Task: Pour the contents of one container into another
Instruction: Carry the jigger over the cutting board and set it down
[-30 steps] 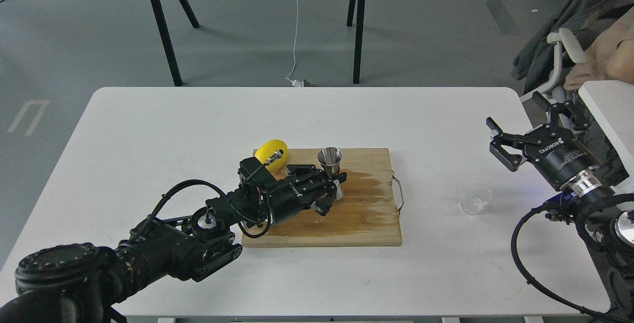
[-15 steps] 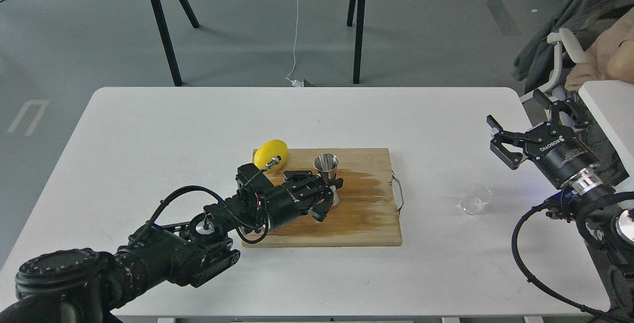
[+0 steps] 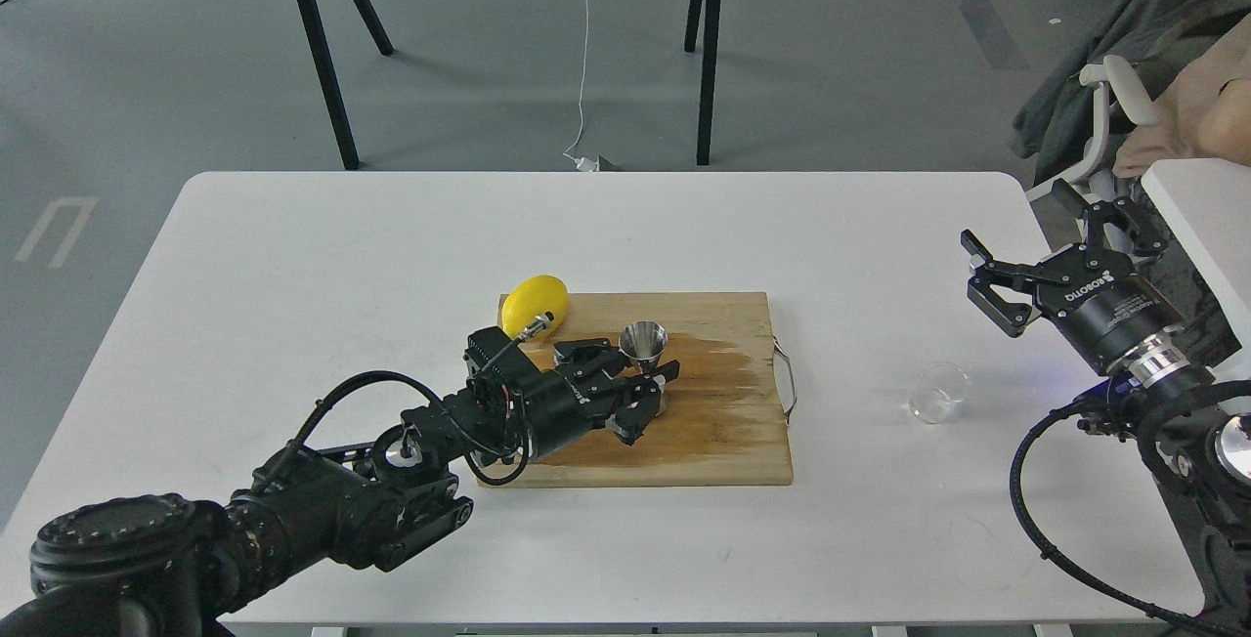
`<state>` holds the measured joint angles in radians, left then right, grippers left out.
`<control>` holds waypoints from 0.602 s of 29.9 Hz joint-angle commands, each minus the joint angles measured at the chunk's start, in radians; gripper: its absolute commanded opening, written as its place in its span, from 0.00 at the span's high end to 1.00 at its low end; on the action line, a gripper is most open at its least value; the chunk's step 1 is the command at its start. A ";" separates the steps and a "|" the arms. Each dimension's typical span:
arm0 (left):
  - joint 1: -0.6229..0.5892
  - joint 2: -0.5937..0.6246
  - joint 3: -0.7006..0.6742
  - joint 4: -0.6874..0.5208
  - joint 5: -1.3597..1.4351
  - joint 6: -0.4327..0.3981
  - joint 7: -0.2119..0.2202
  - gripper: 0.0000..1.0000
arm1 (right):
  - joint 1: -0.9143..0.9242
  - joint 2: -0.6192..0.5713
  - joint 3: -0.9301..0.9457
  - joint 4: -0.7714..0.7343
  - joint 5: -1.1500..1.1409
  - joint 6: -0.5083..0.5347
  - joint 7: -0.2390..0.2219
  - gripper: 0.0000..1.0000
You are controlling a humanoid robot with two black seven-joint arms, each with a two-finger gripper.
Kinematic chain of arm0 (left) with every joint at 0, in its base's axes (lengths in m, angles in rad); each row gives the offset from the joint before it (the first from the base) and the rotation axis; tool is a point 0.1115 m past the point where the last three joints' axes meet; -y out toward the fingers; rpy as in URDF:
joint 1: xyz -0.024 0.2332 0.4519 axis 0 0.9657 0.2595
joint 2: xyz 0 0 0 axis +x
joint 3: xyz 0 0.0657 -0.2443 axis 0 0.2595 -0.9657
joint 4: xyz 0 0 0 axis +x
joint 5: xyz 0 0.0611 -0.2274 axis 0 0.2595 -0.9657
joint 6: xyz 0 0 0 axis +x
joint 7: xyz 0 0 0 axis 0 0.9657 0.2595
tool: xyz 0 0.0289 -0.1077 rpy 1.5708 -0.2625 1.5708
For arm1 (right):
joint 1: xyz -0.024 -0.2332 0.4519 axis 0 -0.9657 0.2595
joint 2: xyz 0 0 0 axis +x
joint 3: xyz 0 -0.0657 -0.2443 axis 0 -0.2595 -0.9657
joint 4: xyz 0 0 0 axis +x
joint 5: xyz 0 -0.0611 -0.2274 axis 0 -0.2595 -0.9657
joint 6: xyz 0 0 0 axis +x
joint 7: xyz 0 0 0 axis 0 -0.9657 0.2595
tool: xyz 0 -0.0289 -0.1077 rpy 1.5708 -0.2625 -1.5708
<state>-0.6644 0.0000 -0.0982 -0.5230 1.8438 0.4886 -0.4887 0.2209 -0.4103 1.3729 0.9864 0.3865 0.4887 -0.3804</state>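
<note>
So the left arm comes in from the near left corner of the white table [image 3: 293, 256] and reaches onto the wooden cutting board [image 3: 723, 442], which sits around the middle of the tabletop. A yellow lemon [image 3: 534, 303] sits at the board's far left corner, partly hanging over the edge. Just right of it, the left gripper [image 3: 653, 391] is letting go of the steel jigger [image 3: 644, 349], its fingers opening around the lower part and no longer pinching it. The jigger is upright or close to it, open mouth facing up, over the middle of the board's far half. Next to it there's a darker wet-looking patch on the wood, spreading toward the board's right edge, where a thin metal handle [image 3: 788, 381] sticks out.

Further right, the clear glass cup [image 3: 938, 392] stands alone on the bare tabletop near the right edge, well apart from the board, with nothing touching it. The right gripper [image 3: 997, 271] hovers near the table's right edge, beyond the cup and off to its right, fingers spread wide with nothing between them.
</note>
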 commanded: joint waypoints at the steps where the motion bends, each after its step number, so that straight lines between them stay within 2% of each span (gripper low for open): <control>1: 0.003 0.000 -0.001 -0.002 -0.003 0.000 0.000 0.21 | 0.000 0.002 0.000 0.000 0.000 0.000 0.000 0.01; 6: 0.017 0.000 -0.006 -0.009 -0.005 0.000 0.000 0.14 | 0.000 0.002 0.000 0.000 0.000 0.000 0.000 0.01; 18: 0.049 0.035 -0.014 -0.012 -0.008 0.000 0.000 0.13 | -0.005 0.001 0.000 0.002 0.000 0.000 0.000 0.01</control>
<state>-0.6181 0.0145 -0.1091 -0.5345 1.8377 0.4886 -0.4887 0.2209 -0.4080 1.3729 0.9871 0.3866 0.4887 -0.3804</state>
